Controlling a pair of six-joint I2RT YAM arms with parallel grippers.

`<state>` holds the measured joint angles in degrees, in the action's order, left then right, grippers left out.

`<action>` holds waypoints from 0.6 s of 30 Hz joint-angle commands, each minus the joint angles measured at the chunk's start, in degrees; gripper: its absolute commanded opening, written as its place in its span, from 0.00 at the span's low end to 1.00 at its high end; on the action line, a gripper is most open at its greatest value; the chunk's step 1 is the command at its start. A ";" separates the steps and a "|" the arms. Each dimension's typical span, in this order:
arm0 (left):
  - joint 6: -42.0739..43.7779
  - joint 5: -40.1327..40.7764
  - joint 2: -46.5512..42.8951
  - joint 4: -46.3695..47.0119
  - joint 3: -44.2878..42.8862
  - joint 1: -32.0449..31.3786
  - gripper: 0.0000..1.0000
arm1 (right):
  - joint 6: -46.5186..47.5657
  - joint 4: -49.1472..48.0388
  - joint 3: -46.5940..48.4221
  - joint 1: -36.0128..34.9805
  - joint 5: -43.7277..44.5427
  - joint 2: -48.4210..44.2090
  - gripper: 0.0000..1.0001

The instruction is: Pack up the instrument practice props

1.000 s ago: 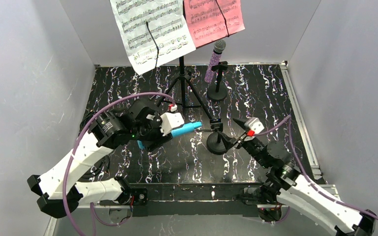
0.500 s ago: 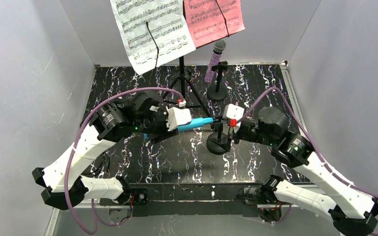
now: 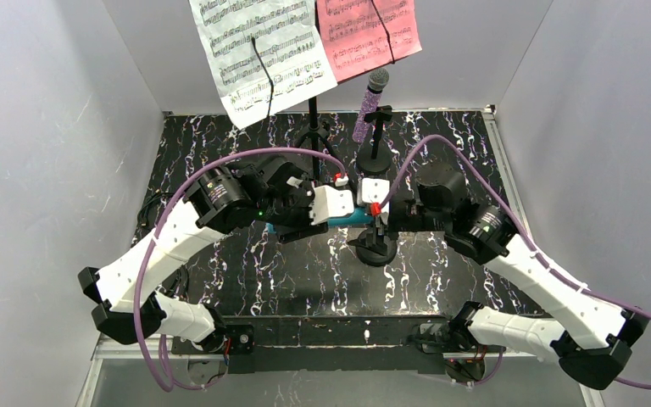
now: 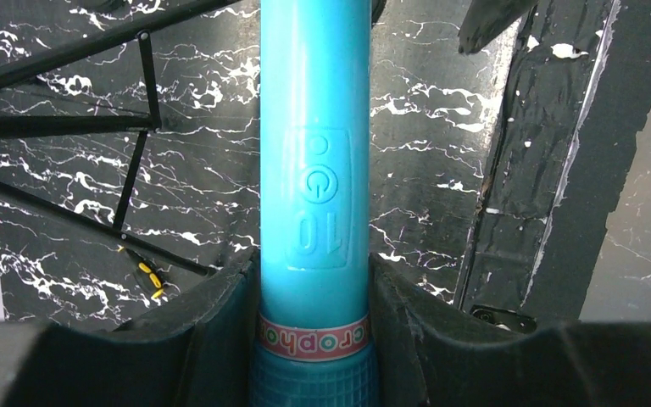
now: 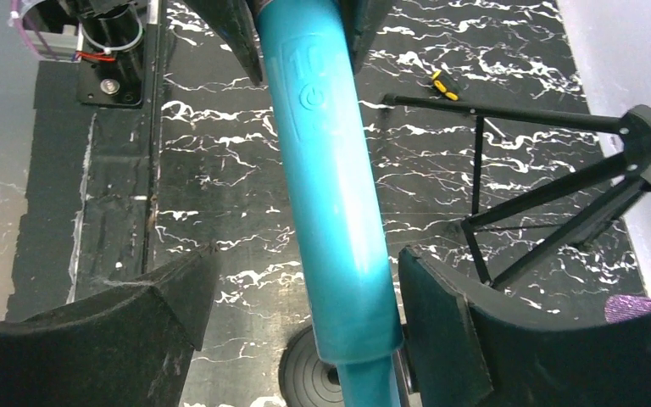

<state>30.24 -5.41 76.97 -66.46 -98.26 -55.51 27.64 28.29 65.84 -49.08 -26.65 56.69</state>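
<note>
The left gripper (image 4: pixel 314 284) has its two fingers squeezed tight on the blue microphone (image 3: pixel 358 217), close to one end. The microphone lies flat in the air over the middle of the desk, just above the near mic holder (image 3: pixel 375 248). The right gripper (image 5: pixel 309 275) is wide open. It has one finger on each side of the microphone's other end, and it does not touch it.

I think this is a hand-over from one arm to the other, so the job is only just starting. The purple glitter microphone (image 3: pixel 366 108) sits in the far mic holder (image 3: pixel 374 159) near the far edge of the desk. The white music sheet (image 3: pixel 263 51) and the pink music sheet (image 3: pixel 366 32) hang on the tall tripod (image 3: pixel 314 140) by the far edge. None of these is packed yet. No box or bag shows, so I cannot tell where the things go.
</note>
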 commanded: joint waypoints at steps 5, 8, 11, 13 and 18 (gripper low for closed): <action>1.33 -3.22 -0.45 -0.52 -3.75 -0.94 0.00 | 2.42 1.57 3.69 0.10 -6.80 2.59 0.71; 1.18 -4.53 -0.99 -0.43 -3.79 -0.99 0.00 | 2.60 2.44 4.32 0.12 -7.72 2.92 0.54; 0.87 -4.60 -1.56 -0.10 -3.65 -0.94 0.02 | 2.68 3.09 4.55 0.04 -7.18 2.86 0.24; 0.67 -4.40 -2.02 0.13 -3.47 -1.00 0.04 | 2.73 3.50 4.57 0.12 -6.66 2.59 0.10; 0.25 -2.59 -4.33 2.48 -2.20 -1.00 0.33 | 2.39 4.40 4.71 0.15 -3.76 1.14 0.01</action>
<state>31.38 -9.26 76.47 -67.66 -100.12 -56.47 30.74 31.59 68.07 -48.77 -32.05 59.59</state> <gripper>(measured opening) 0.432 0.429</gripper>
